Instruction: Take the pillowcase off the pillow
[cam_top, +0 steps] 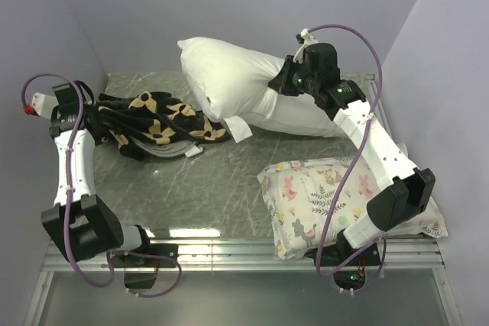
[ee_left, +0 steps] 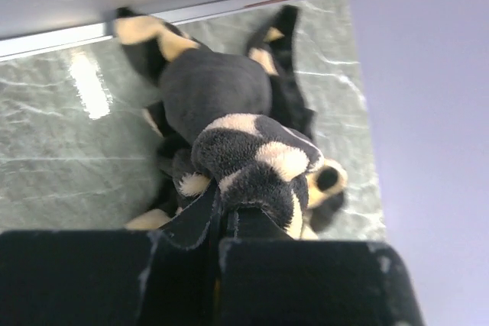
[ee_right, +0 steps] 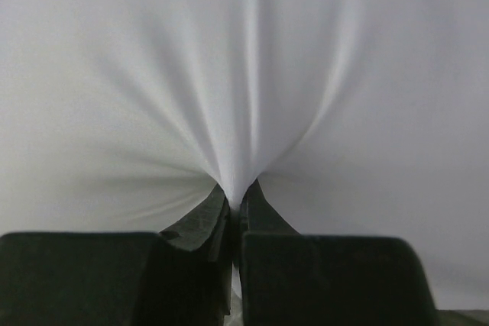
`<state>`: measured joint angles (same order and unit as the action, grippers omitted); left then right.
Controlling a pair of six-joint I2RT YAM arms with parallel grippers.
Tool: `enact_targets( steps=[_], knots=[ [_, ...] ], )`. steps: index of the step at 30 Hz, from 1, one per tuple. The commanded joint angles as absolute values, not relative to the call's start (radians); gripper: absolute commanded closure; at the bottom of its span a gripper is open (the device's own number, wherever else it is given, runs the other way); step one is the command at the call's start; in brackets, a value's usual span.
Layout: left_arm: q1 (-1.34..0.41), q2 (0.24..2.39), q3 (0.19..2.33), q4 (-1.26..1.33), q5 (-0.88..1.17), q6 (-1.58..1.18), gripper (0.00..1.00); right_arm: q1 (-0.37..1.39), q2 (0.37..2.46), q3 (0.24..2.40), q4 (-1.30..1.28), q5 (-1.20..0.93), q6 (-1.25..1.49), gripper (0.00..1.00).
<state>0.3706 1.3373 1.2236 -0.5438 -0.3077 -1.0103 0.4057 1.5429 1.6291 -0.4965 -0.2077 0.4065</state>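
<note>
The black pillowcase (cam_top: 157, 127) with tan flower motifs lies bunched at the far left of the table, fully off the pillow. My left gripper (cam_top: 90, 114) is shut on a fold of it; the left wrist view shows the fuzzy fabric (ee_left: 244, 150) pinched between the jaws. The plump white pillow (cam_top: 244, 85) lies at the back centre with its small white tag (cam_top: 239, 130) at the near edge. My right gripper (cam_top: 284, 80) is shut on a pinch of the pillow's white cloth (ee_right: 244, 112), which fills the right wrist view.
A smaller white pillow with pastel floral print (cam_top: 336, 200) lies at the front right under my right arm. Grey marbled tabletop (cam_top: 206, 188) shows between the things. Lavender walls close in on the left, back and right.
</note>
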Motion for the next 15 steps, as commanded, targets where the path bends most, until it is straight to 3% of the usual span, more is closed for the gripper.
enact_targets(
  steps=[1, 7, 10, 14, 15],
  knots=[
    [0.376, 1.264, 1.241, -0.494, -0.244, -0.973, 1.00, 0.413, 1.568, 1.680, -0.342, -0.235, 0.451, 1.00],
    [0.357, 1.223, 1.161, -0.399, -0.048, -0.917, 0.99, 0.426, 1.635, 1.528, -0.215, -0.221, 0.482, 1.00],
    [0.313, 1.216, 1.141, -0.396, -0.025, -0.876, 0.95, 0.449, 1.684, 1.462, -0.157, -0.203, 0.488, 1.00],
    [0.279, 1.189, 1.089, -0.382, -0.011, -0.839, 0.75, 0.475, 1.749, 1.393, -0.084, -0.215, 0.508, 1.00],
    [0.276, 1.181, 1.063, -0.374, -0.009, -0.833, 0.66, 0.483, 1.759, 1.381, -0.074, -0.215, 0.509, 1.00]
  ],
)
